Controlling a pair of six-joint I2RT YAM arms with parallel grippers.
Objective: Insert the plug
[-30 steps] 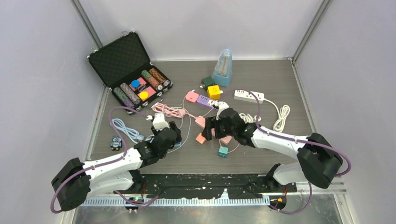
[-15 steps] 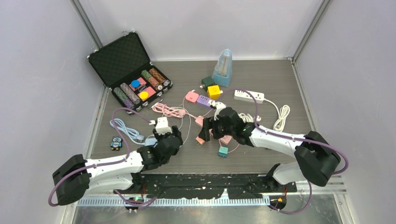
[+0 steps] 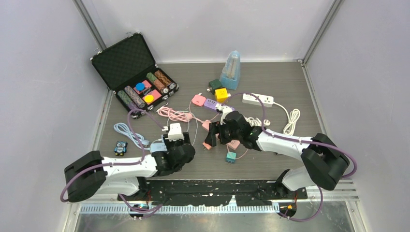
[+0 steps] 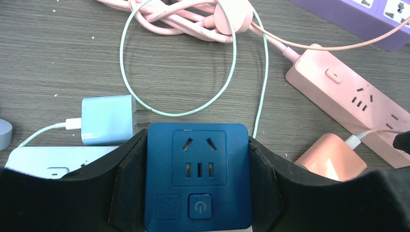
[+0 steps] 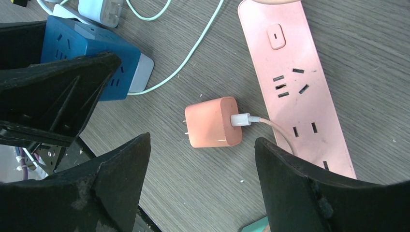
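My left end effector (image 4: 196,142) grips the blue cube socket (image 4: 198,179) by its two sides. My right end effector (image 5: 202,141) stands wide open over the peach charger plug (image 5: 212,122). The plug lies on the counter (image 5: 362,29), just beside the pink power strip (image 5: 300,96).

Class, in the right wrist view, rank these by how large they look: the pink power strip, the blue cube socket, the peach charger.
1. pink power strip
2. blue cube socket, partly hidden, so its full extent is unsure
3. peach charger
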